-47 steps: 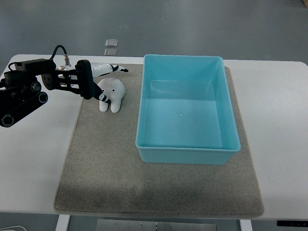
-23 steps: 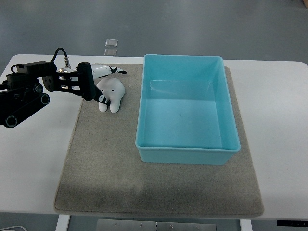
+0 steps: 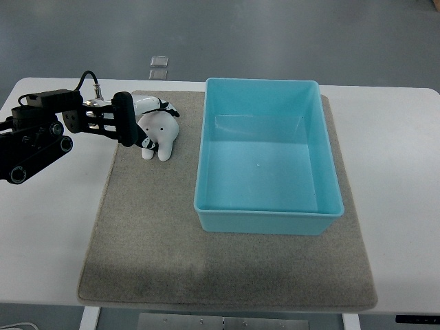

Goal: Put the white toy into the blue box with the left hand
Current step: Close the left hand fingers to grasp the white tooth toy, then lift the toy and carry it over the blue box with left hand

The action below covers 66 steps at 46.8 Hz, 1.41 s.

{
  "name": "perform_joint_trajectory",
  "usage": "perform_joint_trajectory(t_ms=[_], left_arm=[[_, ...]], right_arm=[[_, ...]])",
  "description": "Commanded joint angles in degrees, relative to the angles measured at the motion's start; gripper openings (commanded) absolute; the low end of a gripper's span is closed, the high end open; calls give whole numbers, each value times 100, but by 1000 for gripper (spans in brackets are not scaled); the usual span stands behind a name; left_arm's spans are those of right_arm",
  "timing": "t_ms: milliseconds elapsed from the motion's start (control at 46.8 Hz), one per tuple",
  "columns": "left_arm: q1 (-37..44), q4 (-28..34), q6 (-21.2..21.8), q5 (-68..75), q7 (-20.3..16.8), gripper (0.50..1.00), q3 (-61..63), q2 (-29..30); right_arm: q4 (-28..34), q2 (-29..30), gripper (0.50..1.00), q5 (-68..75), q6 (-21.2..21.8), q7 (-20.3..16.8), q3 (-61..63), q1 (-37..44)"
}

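Fingers [image 3: 159, 105] of the left hand [image 3: 141, 120] curl over the top of the white toy [image 3: 161, 132], white w/ black joints, tips touching its upper edge; a lower finger sits against the toy's left side. Looks like a closing grip on the toy, though it sits on the mat w/ its two stubby legs down.

Biggest to smallest:

White table [image 3: 41, 227] fills most of the view, grey floor beyond its far edge.

Grey mat [image 3: 151, 240] covers the table's middle, front corners rounded.

Blue box [image 3: 266, 214] stands on the mat's right half, open top, nothing inside, long side running away from the robot. Far wall is near the mat's far edge.

Left arm [image 3: 34, 141] comes in from the pic's left edge, black links w/ round joints, black cable looping up near the wrist. Lies over bare table left of the mat; only the hand reaches over the mat's far-left corner.

Toy: small, rounded, white, two dark dots on its face. On the mat near the far-left corner, just left of the box, apart from its wall.

Small square grey thing [image 3: 159, 61] on the floor past the table, above the toy.
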Motion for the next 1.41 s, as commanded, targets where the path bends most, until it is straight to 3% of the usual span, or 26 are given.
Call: perform_joint_trajectory(t_ms=[0,299,363,556,641,769,812,1389], left_arm=[[-8,0,-1,2,0,769,0,1],[9,0,-1,11,0,698,0,1],[9,0,-1,11,0,664,9,1],[-17,0,-1,2,0,658,9,1],[-17,0,-1,2,0,596,9,9],[-17,-9,-1,2,18,548,9,9],[-26,-9,-1,11,18,500,9,27],[-544,-272,-115,-15,62,500,-61,360]], right_arm=[[0,0,936,0,0,0,0,0],[0,0,936,0,0,0,0,0],[0,0,936,0,0,0,0,0],[-9,0,936,0,0,0,0,0],[0,0,936,0,0,0,0,0],[0,0,936,0,0,0,0,0],[0,0,936,0,0,0,0,0],[0,0,936,0,0,0,0,0]])
